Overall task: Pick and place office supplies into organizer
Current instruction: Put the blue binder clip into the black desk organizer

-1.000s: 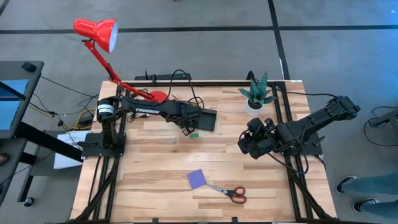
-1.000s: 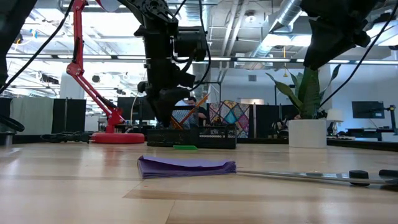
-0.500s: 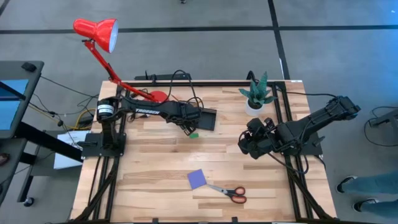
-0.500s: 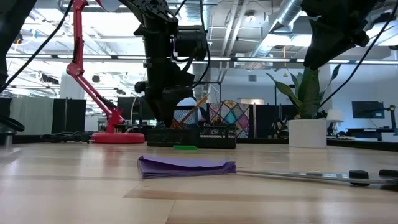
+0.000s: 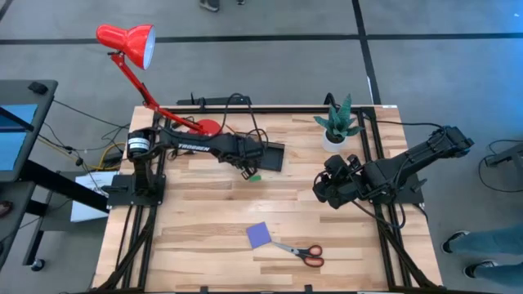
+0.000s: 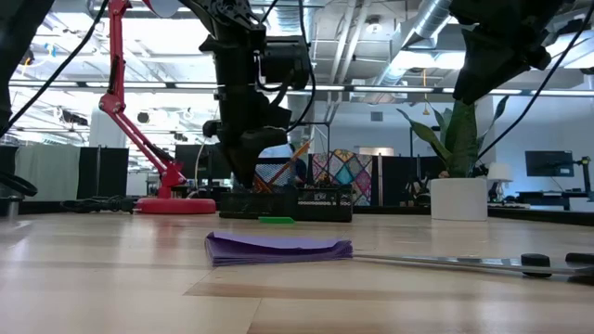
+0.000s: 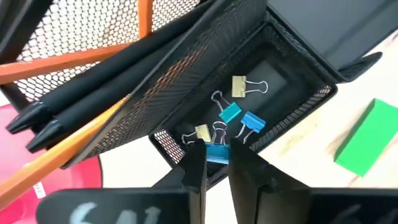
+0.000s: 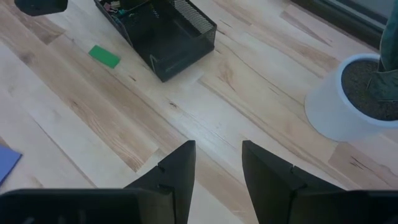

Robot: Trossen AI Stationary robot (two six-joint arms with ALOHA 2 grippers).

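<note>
The black mesh organizer [image 5: 268,155] stands at the far middle of the table. In the left wrist view its taller section [image 7: 186,74] holds orange pencils [image 7: 74,56] and black pens [image 7: 93,102], and its low compartment holds several binder clips [image 7: 233,115]. My left gripper [image 7: 217,158] hangs over that compartment, pointing steeply down, its fingers shut. A green eraser [image 5: 254,177] lies on the table beside the organizer. The purple notepad [image 5: 259,234] and red-handled scissors [image 5: 301,251] lie near the front edge. My right gripper [image 8: 217,155] stands open above bare wood at the right.
A red desk lamp has its base [image 5: 208,126] to the left of the organizer, and its arm slants off to the far left. A potted plant [image 5: 339,126] stands at the far right. Cables [image 5: 241,110] run behind the organizer. Bare wood lies between the eraser and the notepad.
</note>
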